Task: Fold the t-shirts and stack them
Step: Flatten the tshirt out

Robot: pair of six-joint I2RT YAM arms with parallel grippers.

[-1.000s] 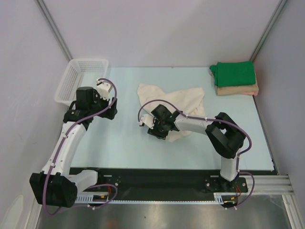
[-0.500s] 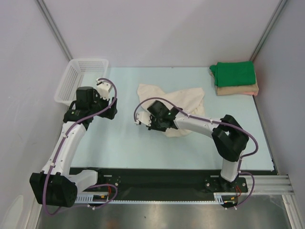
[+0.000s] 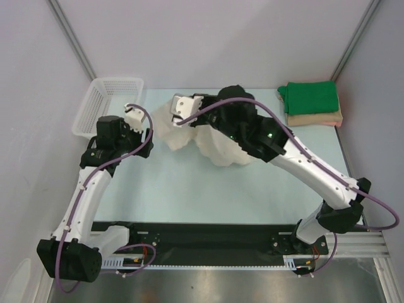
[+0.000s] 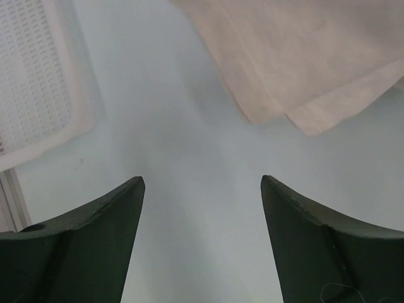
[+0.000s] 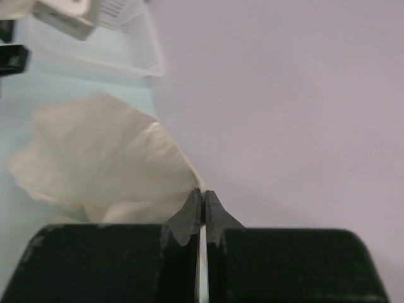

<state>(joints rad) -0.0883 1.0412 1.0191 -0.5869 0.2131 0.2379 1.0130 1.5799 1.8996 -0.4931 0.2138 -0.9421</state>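
Observation:
The cream-white t-shirt (image 3: 218, 148) hangs from my right gripper (image 3: 169, 112), one edge lifted high above the mid-back of the table and the rest hanging loose below. In the right wrist view the jaws (image 5: 203, 192) are shut on a thin edge of the shirt (image 5: 107, 158). My left gripper (image 3: 146, 144) is open and empty above bare table, left of the shirt. In the left wrist view (image 4: 202, 189) a shirt corner (image 4: 303, 57) lies ahead to the right. The green t-shirt (image 3: 309, 96) lies folded on the folded peach-tan t-shirt (image 3: 315, 118) at the back right.
A white lattice basket (image 3: 104, 104) stands at the back left corner, close to my left wrist. It also shows in the left wrist view (image 4: 31, 76) and the right wrist view (image 5: 126, 38). Grey walls enclose the back and sides of the table.
My right arm has risen and swung to the back left, lifting the cream-white t-shirt's edge off the table. My left arm has barely shifted.

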